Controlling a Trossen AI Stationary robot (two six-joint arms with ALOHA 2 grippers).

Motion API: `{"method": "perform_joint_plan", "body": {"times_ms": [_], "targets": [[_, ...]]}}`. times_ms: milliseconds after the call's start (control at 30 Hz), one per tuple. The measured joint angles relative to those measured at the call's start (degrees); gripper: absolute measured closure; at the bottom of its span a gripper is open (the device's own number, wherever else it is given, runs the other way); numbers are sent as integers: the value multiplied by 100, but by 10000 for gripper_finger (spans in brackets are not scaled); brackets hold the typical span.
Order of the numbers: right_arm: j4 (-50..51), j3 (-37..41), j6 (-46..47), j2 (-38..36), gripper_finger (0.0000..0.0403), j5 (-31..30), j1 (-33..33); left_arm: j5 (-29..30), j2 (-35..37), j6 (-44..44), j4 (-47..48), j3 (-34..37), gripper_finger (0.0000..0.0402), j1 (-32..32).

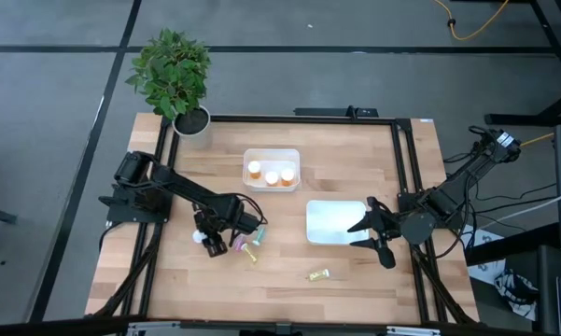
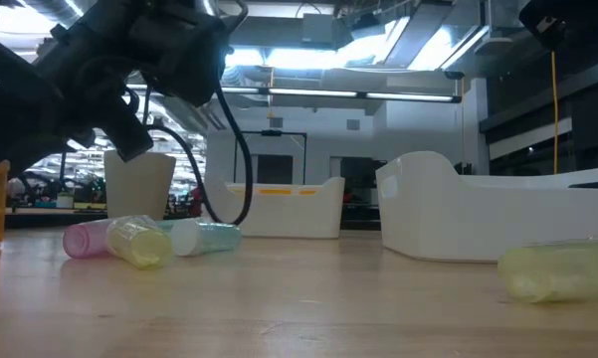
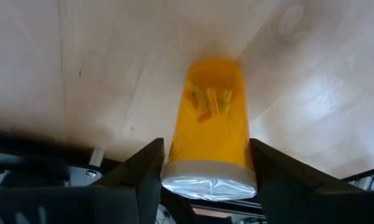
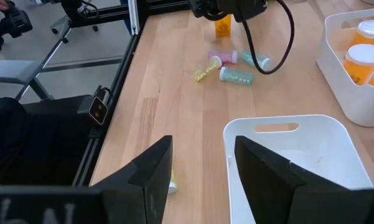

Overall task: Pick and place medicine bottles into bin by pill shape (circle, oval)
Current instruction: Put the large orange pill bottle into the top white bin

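An orange bottle (image 3: 208,127) with a white cap fills the left wrist view, clamped between the left gripper's (image 1: 208,239) fingers (image 3: 140,177) just above the pale wooden desk (image 1: 289,224). Only that view shows the yellow oblong pills inside. Beside it lie pink (image 2: 88,239), yellow (image 2: 139,242) and teal bottles (image 2: 207,237), touching in a cluster; another yellow bottle (image 1: 318,274) lies apart. The right gripper (image 1: 371,231) hangs over the near white bin (image 4: 286,155), fingers spread and bare. The far bin (image 1: 272,169) holds three orange bottles. A potted plant (image 1: 173,79) stands at the desk's corner; ceiling lights fill the room behind.
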State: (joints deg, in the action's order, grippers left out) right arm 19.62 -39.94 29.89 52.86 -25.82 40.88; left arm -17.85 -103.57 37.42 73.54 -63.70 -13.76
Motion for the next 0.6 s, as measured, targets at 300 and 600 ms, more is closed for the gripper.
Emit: {"method": "perform_joint_plan", "body": {"times_ms": [300,600], "targets": [[0,0,-4,0,227,0,0,35,-1,121,-35,0,149,2],[0,0,-9,0,227,-2,0,59,0,120,-22,-394,134,267]]}}
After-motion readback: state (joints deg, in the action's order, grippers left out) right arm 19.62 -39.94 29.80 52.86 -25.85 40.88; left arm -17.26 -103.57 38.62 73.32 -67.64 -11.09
